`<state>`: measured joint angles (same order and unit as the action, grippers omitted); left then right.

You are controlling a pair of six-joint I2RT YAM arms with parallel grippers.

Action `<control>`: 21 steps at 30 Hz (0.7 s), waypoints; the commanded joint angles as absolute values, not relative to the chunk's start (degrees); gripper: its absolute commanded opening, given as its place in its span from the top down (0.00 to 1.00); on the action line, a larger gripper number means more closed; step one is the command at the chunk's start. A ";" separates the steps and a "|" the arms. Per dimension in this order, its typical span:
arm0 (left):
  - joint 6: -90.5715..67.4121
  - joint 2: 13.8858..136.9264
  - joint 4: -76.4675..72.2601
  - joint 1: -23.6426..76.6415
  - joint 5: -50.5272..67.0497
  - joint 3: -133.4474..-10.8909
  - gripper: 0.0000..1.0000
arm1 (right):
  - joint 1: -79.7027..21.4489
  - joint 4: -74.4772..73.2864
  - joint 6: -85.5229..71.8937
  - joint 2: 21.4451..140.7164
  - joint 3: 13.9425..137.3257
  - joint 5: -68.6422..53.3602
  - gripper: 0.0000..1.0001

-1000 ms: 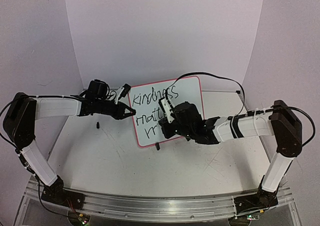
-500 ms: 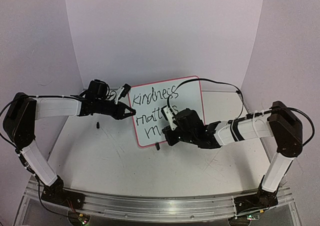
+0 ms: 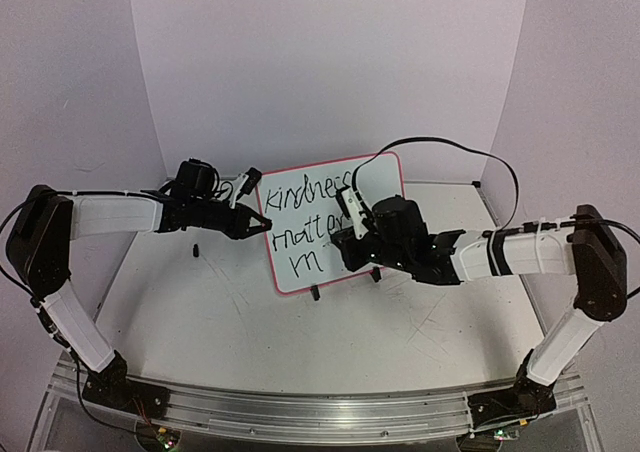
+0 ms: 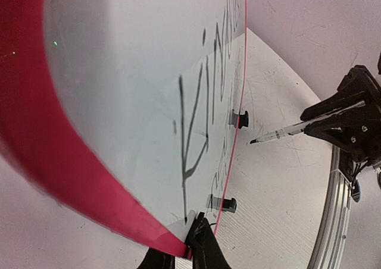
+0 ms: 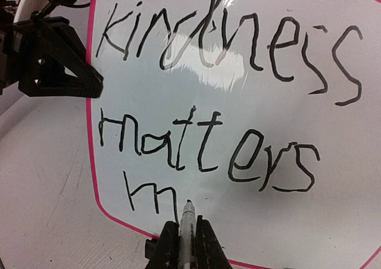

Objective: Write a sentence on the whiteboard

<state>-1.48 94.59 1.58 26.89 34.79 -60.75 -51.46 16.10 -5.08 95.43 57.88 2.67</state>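
The whiteboard (image 3: 385,184) stands tilted on the table, pink-rimmed. My left gripper (image 3: 264,224) is shut on its left edge, with the jaws pinching the rim (image 4: 193,245). The sentence (image 5: 202,144) reads "kindness", "matters" and, on a third line, "m" (image 3: 303,262). My right gripper (image 5: 183,236) is shut on a black-tipped marker (image 5: 188,220). The marker's tip sits just right of the "m", held clear of the board (image 5: 333,215). From above, the right gripper (image 3: 344,246) covers the ends of the upper two lines. The left wrist view shows the marker (image 4: 280,133) pointing at the board (image 4: 119,72).
Two black clip feet (image 3: 316,293) (image 3: 375,275) hold the board up. A small black cap (image 3: 197,250) lies on the table left of the board. A black cable (image 3: 440,147) arcs over the right arm. White backdrop walls close in the back and sides.
My right gripper has moved right and slightly back with the marker, uncovering a finished "m" on the third line. The left gripper and the board have stayed put.
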 commanded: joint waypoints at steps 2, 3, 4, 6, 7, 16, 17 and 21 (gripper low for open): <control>4.23 96.66 3.74 26.02 20.56 -61.65 1.00 | -50.96 17.56 -3.55 99.03 61.22 0.51 1.00; 4.25 96.69 3.77 26.02 20.53 -61.74 1.00 | -50.96 17.58 -3.52 99.22 61.31 0.49 1.00; 4.29 96.76 3.79 26.02 20.46 -61.85 1.00 | -50.94 17.58 -3.41 99.34 61.37 0.54 1.00; 4.41 96.83 3.82 26.02 20.42 -61.99 1.00 | -50.91 17.58 -3.27 99.57 61.43 0.63 1.00; 4.43 96.87 3.83 26.02 20.48 -62.00 1.00 | -50.92 17.58 -3.21 99.62 61.44 0.92 1.00; 4.40 96.67 3.88 26.02 20.57 -61.71 1.00 | -50.79 17.67 -2.83 100.50 62.69 2.75 1.00; 4.39 96.60 3.87 26.04 20.61 -61.62 1.00 | -50.80 17.67 -2.94 100.73 62.83 2.88 1.00; 4.39 96.38 3.91 26.02 20.60 -61.55 1.00 | -50.75 17.66 -3.22 101.41 62.69 2.65 1.00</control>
